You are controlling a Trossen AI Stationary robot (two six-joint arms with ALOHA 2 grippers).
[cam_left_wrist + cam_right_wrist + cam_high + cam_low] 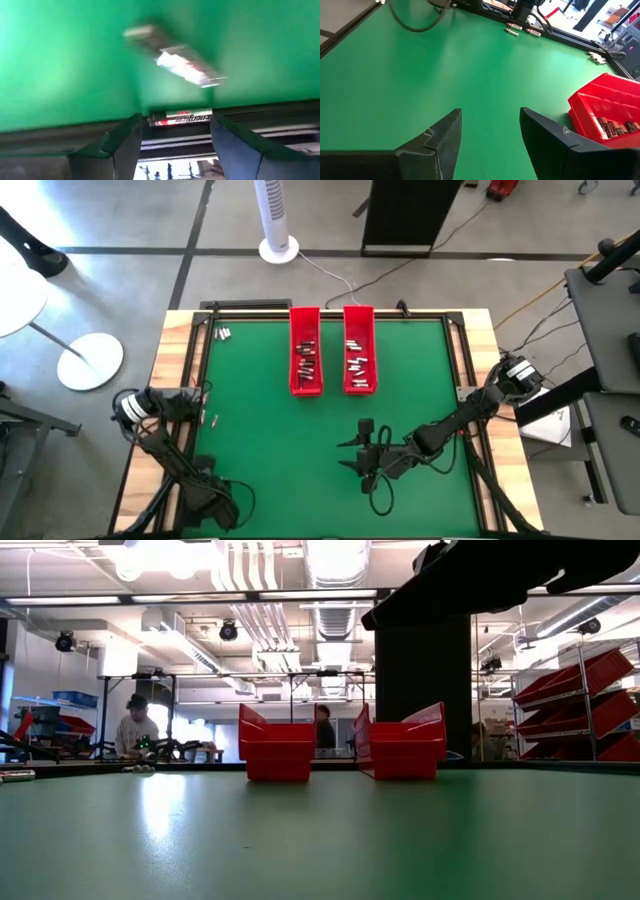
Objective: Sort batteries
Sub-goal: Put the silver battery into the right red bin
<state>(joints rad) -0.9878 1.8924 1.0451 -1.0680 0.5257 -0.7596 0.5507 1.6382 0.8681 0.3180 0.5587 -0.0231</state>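
The battery between the open left gripper fingers shows red-black print, reading Energizer. At table's 6 o'clock, right gripper hangs released, empty.

From the left wrist, the batteries on the green mat smear into blur, labels unreadable. One red tray is cut off at the right wrist picture's edge. Batteries inside the trays look too small to count.

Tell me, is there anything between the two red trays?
No. In the high view the left red tray and the right red tray have only a bare strip of green mat between them. The low view shows that gap too.
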